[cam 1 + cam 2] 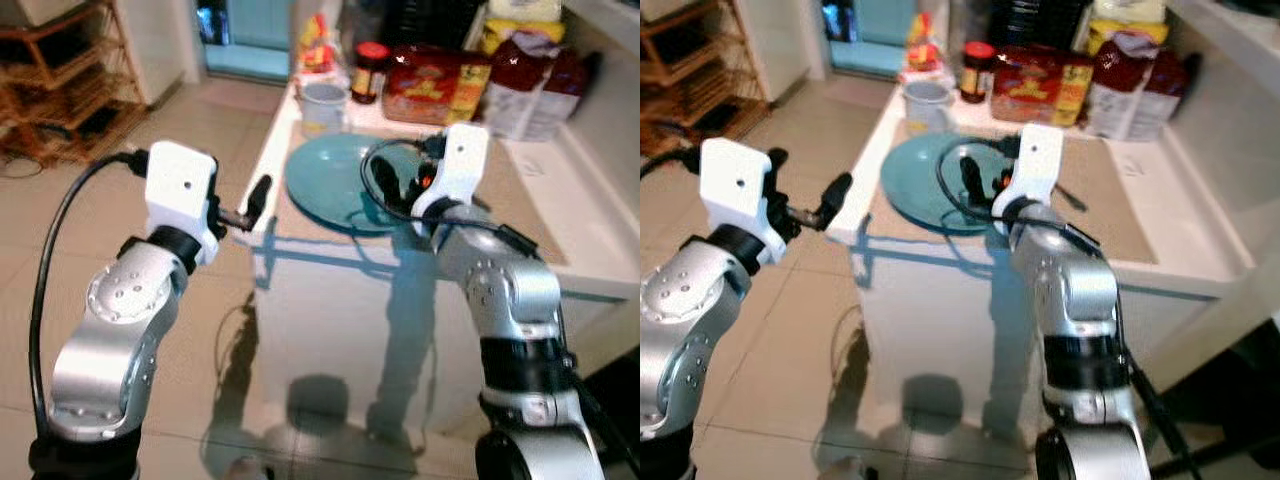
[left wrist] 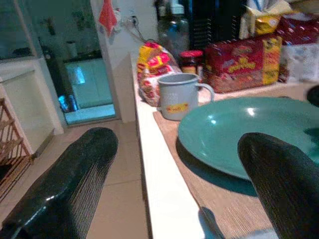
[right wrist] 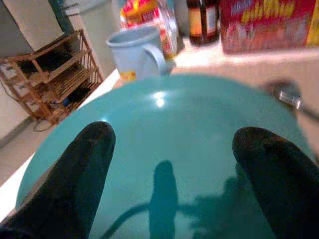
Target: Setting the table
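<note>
- Teal plate [image 1: 335,180]: lies on placemat [image 1: 1110,205], near edge of table [image 1: 1200,265].
- Right claw [image 3: 174,164]: released, hovering over plate.
- Left claw [image 2: 169,179]: released, at table corner.
- Step, judged: positioning plate; next, grasp rim.
- Mug [image 2: 180,95]: beside plate.

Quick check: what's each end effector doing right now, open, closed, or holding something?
Left end effector: open, empty, at the table's edge near the plate.
Right end effector: open, empty, over the plate.

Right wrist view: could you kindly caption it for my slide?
Open right gripper hovering over the teal plate, grey mug behind.
</note>
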`<state>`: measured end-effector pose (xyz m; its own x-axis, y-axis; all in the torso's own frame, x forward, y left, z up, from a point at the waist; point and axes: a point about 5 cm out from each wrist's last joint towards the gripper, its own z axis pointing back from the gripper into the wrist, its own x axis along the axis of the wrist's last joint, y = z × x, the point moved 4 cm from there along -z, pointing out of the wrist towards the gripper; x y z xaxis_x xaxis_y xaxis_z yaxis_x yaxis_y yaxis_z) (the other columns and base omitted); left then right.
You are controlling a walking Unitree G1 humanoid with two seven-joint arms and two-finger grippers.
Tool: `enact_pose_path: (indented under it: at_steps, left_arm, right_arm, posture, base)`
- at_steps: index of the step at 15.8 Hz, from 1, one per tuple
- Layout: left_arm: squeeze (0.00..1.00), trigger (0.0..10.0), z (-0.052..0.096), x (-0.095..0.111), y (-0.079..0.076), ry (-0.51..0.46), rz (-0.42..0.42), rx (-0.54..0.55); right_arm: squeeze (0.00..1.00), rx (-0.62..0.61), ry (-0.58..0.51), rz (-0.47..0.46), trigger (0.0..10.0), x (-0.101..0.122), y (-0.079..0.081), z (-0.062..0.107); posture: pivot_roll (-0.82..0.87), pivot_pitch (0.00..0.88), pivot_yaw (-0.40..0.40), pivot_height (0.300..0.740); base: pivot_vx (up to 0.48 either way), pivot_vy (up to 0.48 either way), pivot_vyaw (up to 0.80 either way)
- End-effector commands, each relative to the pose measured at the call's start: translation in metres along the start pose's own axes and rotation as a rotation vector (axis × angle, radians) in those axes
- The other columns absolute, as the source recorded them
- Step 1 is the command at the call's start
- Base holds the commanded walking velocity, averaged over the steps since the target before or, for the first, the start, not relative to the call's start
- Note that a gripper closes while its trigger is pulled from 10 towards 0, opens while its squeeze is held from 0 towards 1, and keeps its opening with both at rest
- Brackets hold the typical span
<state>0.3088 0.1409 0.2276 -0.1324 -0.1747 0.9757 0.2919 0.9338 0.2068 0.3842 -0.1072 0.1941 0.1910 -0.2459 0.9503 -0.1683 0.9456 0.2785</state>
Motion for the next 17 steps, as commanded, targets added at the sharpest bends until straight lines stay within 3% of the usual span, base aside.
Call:
enact_pose_path:
  at_steps: [1,5,10,13,17]
  left_arm:
    - [0.0,10.0,0.001,0.004,-0.014,-0.015,-0.007,-0.079]
    - [0.0,10.0,0.008,0.002,-0.025,0.003,-0.008,-0.187]
    - [0.0,10.0,0.011,0.0,-0.03,0.017,-0.012,-0.235]
    - [0.0,10.0,0.012,0.0,-0.031,0.019,-0.007,-0.247]
    - [0.0,10.0,0.013,0.002,-0.038,0.014,0.013,-0.296]
  right_arm:
    - [0.0,-0.043,0.011,-0.054,10.0,0.01,-0.012,-0.005]
    - [0.0,-0.096,0.064,-0.067,10.0,0.012,-0.015,-0.017]
    - [0.0,-0.255,0.11,-0.054,10.0,0.006,-0.049,-0.028]
    - [0.0,-0.279,0.128,-0.044,10.0,0.005,-0.055,-0.031]
    - [0.0,-0.18,0.238,-0.333,10.0,-0.016,-0.04,-0.036]
  posture:
    - [0.07,0.002,-0.048,0.74]
    - [0.07,0.006,-0.051,0.74]
    - [0.08,0.012,-0.051,0.74]
    - [0.08,0.012,-0.051,0.74]
    - [0.08,0.012,-0.051,0.74]
  base:
    - [0.0,0.0,0.0]
    - [0.0,0.0,0.0]
    - [0.0,0.0,0.0]
    - [0.0,0.0,0.0]
    - [0.0,0.0,0.0]
